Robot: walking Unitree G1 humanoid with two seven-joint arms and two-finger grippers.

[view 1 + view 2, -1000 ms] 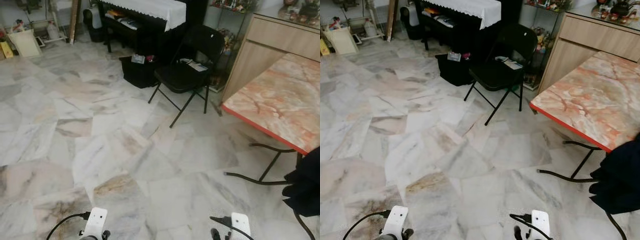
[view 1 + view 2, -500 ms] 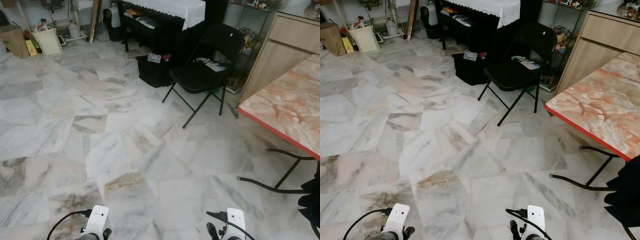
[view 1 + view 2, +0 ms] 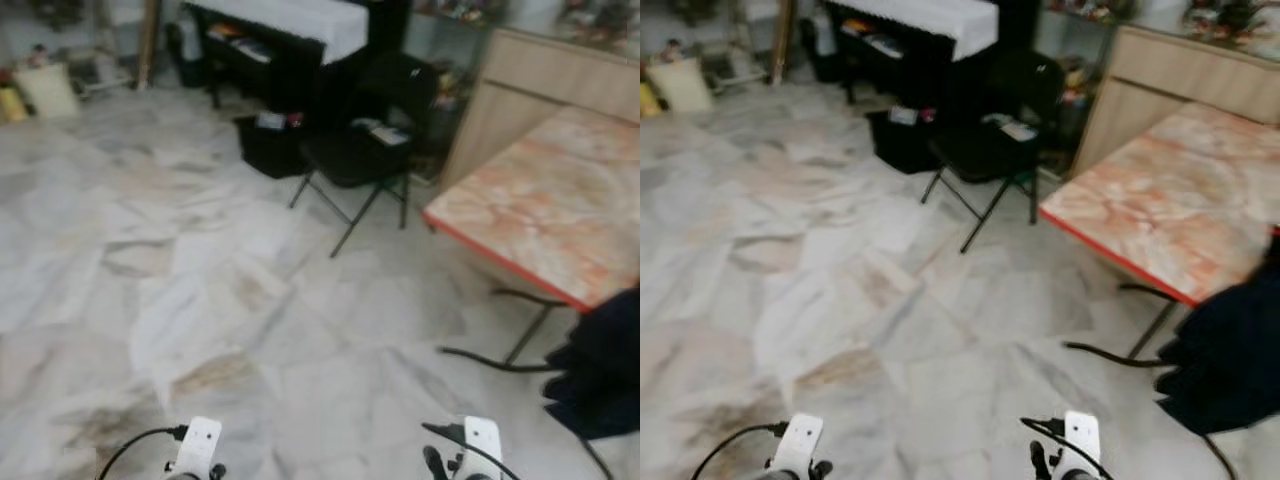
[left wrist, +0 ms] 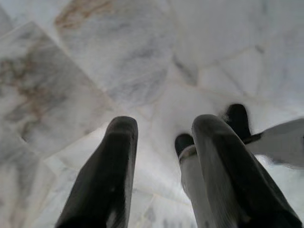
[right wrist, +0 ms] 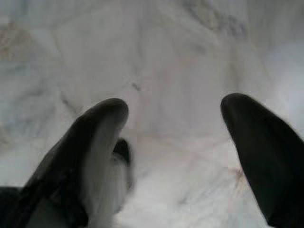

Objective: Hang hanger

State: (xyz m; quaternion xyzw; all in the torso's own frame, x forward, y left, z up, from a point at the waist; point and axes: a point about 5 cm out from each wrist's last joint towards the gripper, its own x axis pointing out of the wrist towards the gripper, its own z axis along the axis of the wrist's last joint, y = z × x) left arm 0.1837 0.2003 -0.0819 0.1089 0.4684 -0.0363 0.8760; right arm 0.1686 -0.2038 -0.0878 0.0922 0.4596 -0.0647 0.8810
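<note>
Both arms hang low, the left pincer point(image 4: 161, 142) and the right pincer point(image 5: 173, 137) each with fingers spread apart, holding nothing.

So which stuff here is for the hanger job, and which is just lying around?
For the job: left gripper and right gripper, both open; maybe the dark cloth.
Lying about: chair, table, black box, cabinet.

Open floor point(image 3: 200, 300) ahead; table point(image 3: 540, 210), chair point(image 3: 360, 150) right.
</note>
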